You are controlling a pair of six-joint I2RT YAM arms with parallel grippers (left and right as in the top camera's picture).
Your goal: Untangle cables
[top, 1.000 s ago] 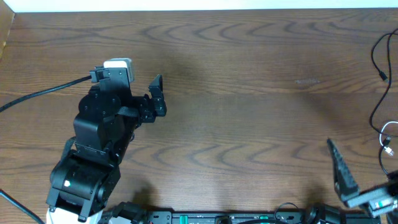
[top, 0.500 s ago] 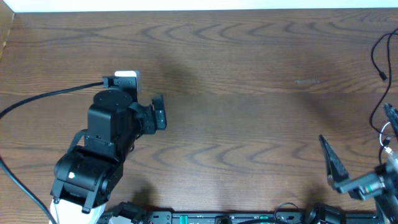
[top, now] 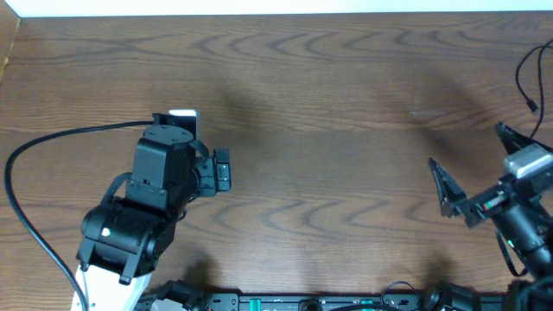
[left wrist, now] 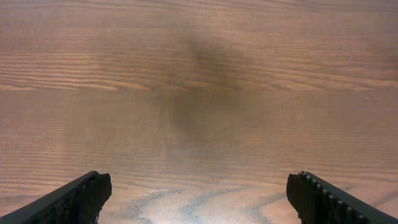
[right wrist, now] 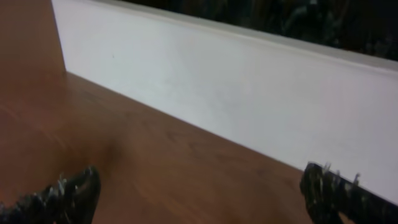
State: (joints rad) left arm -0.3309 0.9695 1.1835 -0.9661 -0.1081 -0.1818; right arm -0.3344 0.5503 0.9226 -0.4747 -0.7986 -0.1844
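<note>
Both arms low in the frame, jaws spread wide.

The left arm [top: 138, 207] comes up from the lower left of the overhead view and leans toward the centre, with the left gripper [top: 222, 170] pointing right at mid-height. Its wrist view shows two dark fingers [left wrist: 74, 199] parted to the bottom corners. The right arm [top: 523, 220] sits at the lower right edge, partly cut off. The right gripper [top: 473, 164] is turned up and leftward, one finger [top: 445, 186] reaching left and the other near the right edge. Its wrist view likewise shows both tips far apart.

Cables [top: 519, 78] at table's [top: 346, 104] right edge
</note>
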